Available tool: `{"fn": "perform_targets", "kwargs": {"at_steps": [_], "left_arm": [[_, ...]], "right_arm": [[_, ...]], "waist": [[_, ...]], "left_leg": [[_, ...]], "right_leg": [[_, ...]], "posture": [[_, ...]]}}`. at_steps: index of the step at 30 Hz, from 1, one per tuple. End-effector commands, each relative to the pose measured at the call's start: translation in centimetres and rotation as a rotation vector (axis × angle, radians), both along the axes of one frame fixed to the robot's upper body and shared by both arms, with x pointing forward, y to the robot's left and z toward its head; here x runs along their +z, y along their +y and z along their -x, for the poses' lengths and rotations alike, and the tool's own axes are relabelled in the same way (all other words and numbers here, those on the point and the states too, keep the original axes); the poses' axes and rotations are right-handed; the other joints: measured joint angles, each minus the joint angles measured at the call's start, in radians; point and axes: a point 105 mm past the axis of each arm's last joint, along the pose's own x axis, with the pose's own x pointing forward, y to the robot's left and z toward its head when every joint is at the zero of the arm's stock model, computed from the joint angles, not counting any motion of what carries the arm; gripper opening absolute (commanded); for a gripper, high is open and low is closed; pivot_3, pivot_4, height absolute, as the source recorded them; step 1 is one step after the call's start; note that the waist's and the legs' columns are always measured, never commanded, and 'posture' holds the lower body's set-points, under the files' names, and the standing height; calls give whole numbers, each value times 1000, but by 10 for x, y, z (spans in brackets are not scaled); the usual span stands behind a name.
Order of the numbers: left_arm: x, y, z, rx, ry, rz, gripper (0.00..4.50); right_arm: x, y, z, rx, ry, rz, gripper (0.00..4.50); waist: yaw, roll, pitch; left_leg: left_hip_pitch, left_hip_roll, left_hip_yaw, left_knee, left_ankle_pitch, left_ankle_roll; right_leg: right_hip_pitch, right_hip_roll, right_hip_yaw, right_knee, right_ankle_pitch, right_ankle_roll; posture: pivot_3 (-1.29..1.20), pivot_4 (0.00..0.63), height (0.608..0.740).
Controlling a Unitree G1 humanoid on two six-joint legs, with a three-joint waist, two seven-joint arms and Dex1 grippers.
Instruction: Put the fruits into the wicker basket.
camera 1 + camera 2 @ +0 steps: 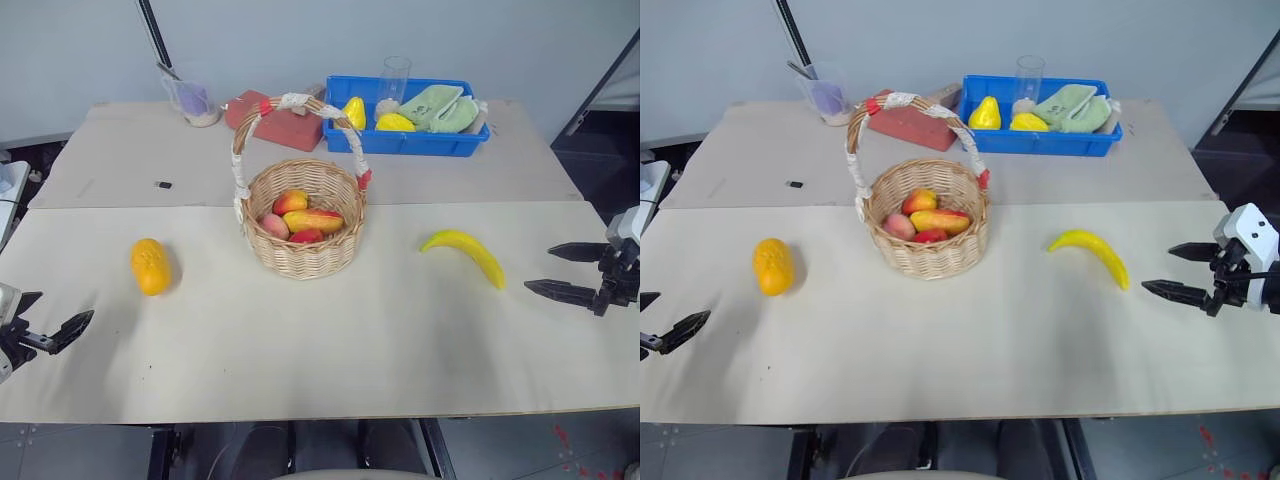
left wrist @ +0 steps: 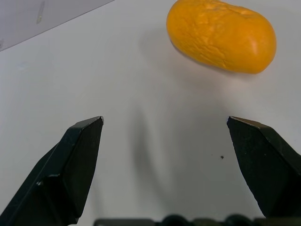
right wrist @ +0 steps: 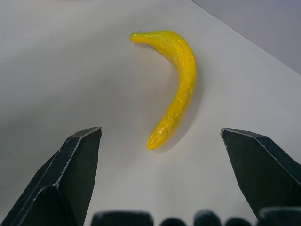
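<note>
a blue plastic bin (image 1: 405, 143) is seen at the upper centre-right of the frame, with a clear glass (image 1: 393, 78), green cloths (image 1: 440, 108) and two small yellow pieces (image 1: 374, 116) set in it. a red block (image 1: 275, 121) and a clear cup (image 1: 194, 101) are seen to its left on the beige table (image 1: 300, 350).

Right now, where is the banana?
The banana lies on the table, on the robot's right, between the basket and the open right tool.

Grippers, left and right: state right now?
Left gripper: open, holding nothing; bumpy orange-yellow oval fruit lies ahead.
Right gripper: open, holding nothing; long curved yellow banana lies ahead.
</note>
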Motion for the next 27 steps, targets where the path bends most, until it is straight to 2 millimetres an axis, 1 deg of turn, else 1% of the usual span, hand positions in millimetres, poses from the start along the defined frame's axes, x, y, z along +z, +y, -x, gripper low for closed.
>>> {"fn": "perform_targets", "kwargs": {"at_steps": [1, 4, 9, 12, 17, 19, 22, 24, 27], "left_arm": [[12, 3, -1, 7, -38, -22, 4500], [11, 6, -2, 25, -32, -40, 4500], [17, -4, -3, -62, -78, -37, 4500], [16, -4, -2, -64, -70, 16, 4500], [24, -8, -6, -77, -115, 77, 4500], [31, -18, -15, -49, -192, 120, 4500], [31, -34, -23, -14, -259, 189, 4500], [28, -43, -27, 11, -278, 238, 4500], [23, -53, -38, 77, -307, 308, 4500]], "right_arm": [[12, 0, -1, 2, -42, 17, 4487], [11, 1, -2, 1, -44, 11, 4487], [10, 2, -3, 2, -49, 8, 4487], [10, 3, -3, 3, -54, 9, 4487], [10, 5, -4, 10, -61, 12, 4487], [13, 12, -6, 40, -81, 6, 4487], [24, 33, -6, 99, -112, -37, 4487], [31, 50, -3, 159, -116, -61, 4487], [47, 81, 3, 266, -128, -114, 4487]], "waist": [[0, 0, 0], [1, 0, 0], [1, 0, 0], [0, 0, 0], [1, 0, 0], [1, 0, 0], [1, 0, 0], [1, 0, 0], [1, 0, 0]], "left_leg": [[0, 0, 0, 0, 0, 0], [0, 0, 0, 0, 0, 0], [0, 0, 0, 0, 0, 0], [0, 0, 0, 0, 0, 0], [0, 0, 0, 0, 0, 0], [0, -1, 1, 0, 0, 0], [0, -1, 0, 0, 0, 0], [0, -1, 0, 0, 0, 0], [0, -1, 0, 0, 0, 0]], "right_leg": [[0, 0, 0, 0, 0, 0], [0, 0, 0, 0, 0, 0], [0, 1, 0, 0, 0, 0], [0, 1, 0, 0, 0, 0], [0, 3, -1, 0, 0, 0], [0, 3, -1, 0, 0, 0], [0, 3, 0, 0, 1, 1], [0, 4, 0, 0, 1, 2], [0, 5, 0, 1, 1, 2]], "posture": [[0, 150, 740], [0, 150, 740], [0, 150, 740], [0, 150, 740], [0, 150, 740], [0, 150, 740], [0, 150, 740], [0, 150, 740], [0, 150, 740]]}}
